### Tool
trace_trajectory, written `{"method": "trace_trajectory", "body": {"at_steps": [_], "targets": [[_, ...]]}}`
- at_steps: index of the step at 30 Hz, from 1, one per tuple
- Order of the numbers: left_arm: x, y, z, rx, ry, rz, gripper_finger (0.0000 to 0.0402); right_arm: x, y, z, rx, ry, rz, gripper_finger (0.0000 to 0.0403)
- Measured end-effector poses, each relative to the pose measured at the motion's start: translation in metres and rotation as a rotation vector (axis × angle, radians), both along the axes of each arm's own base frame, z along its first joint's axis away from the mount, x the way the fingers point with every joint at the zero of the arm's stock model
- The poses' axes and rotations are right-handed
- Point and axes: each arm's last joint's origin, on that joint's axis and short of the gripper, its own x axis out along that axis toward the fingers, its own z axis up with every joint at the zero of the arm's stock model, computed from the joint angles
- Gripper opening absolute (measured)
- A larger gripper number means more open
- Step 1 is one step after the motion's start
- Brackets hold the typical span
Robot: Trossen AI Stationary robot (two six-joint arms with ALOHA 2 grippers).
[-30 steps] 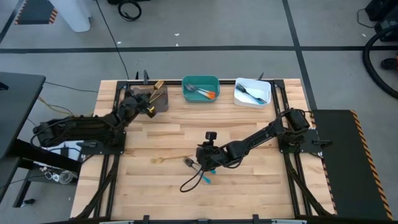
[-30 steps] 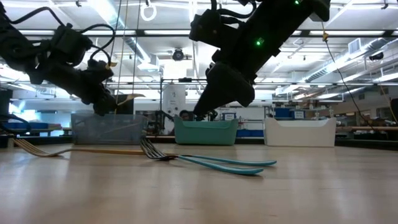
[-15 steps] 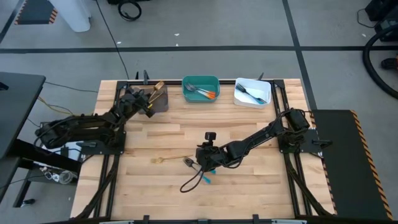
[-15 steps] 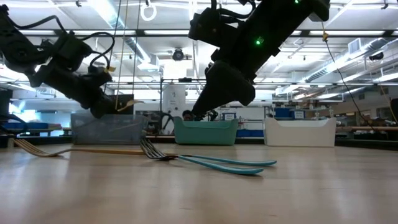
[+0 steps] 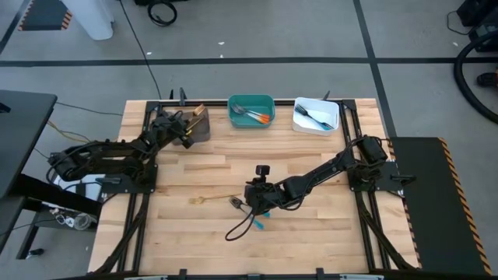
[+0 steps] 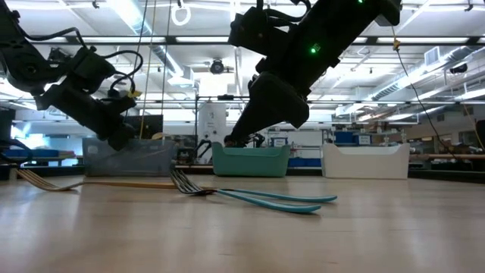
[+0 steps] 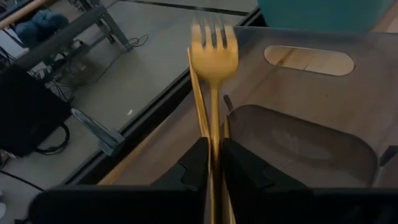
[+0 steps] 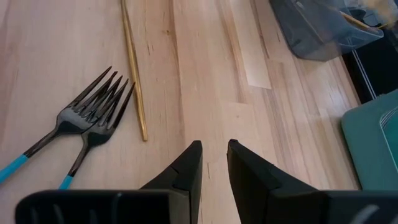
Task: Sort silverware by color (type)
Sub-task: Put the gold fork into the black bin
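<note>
From above, the left gripper (image 5: 185, 129) hangs over the grey bin (image 5: 201, 132). Its wrist view shows the gold fork (image 7: 213, 68) pinched between the fingers: light, stiff, slippery, best gripped mid-handle. The right gripper (image 8: 213, 163) hovers parted, empty, by two blue-handled forks (image 8: 93, 118).

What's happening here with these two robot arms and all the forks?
They are sorting cutlery into bins by colour. The left gripper is at the grey bin at the table's back edge, with a gold fork between its fingers above the bin. The right gripper hovers open and empty over mid-table, near two dark forks with blue handles and another gold fork lying on the wood. The teal bin and white bin already hold pieces.
</note>
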Motion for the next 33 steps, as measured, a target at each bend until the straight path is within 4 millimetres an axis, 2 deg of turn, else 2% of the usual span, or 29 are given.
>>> {"method": "trace_trajectory", "body": {"at_steps": [14, 21, 33], "targets": [[0.005, 0.003, 0.007, 0.008, -0.040, 0.026, 0.0174, 0.001, -0.001, 0.000, 0.002, -0.005, -0.003, 0.0083], [0.012, -0.001, 0.010, 0.003, -0.053, -0.040, 0.0173, 0.001, -0.002, 0.000, 0.001, -0.004, -0.006, 0.0083], [0.012, -0.001, 0.010, -0.006, -0.085, -0.028, 0.0162, 0.001, -0.002, 0.000, 0.002, -0.004, -0.006, 0.0083]]}}
